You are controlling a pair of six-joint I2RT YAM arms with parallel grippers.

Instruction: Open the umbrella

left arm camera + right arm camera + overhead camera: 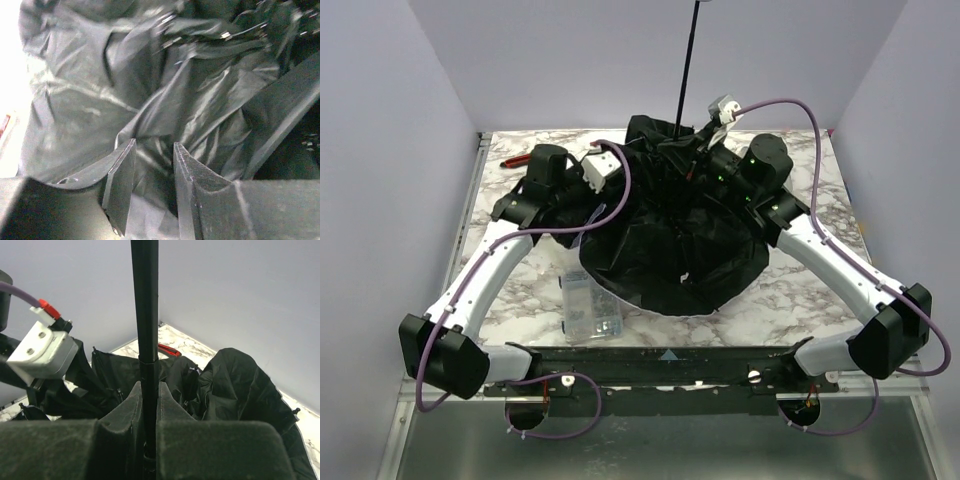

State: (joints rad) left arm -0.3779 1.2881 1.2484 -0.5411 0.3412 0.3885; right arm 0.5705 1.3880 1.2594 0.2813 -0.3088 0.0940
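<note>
**Upturned umbrella, shaft clamped on the right**

We see the umbrella [670, 250] lying upside down in the middle of the marble-patterned table [800, 290]. Its black lining faces up in glossy, crumpled folds, with a thin pale edge showing at the near rim. The slim black shaft [145, 315] rises straight up from the heap, a smooth tube with a joint partway along.

The right gripper [149, 390] is closed around that shaft. Its matte, felt-like pads [125, 410] press on either side.

The left gripper [154, 150] sits at the canopy's left side. Its two flat, dark fingers [122, 175] stand apart, with wrinkled fabric running down into the gap. We cannot tell whether they pinch it. Thin metal ribs glint among the folds beyond.

A clear plastic box [588, 305] lies on the table just beside the canopy's near-left edge. A red-handled tool [510, 160] rests at the far-left corner.
</note>
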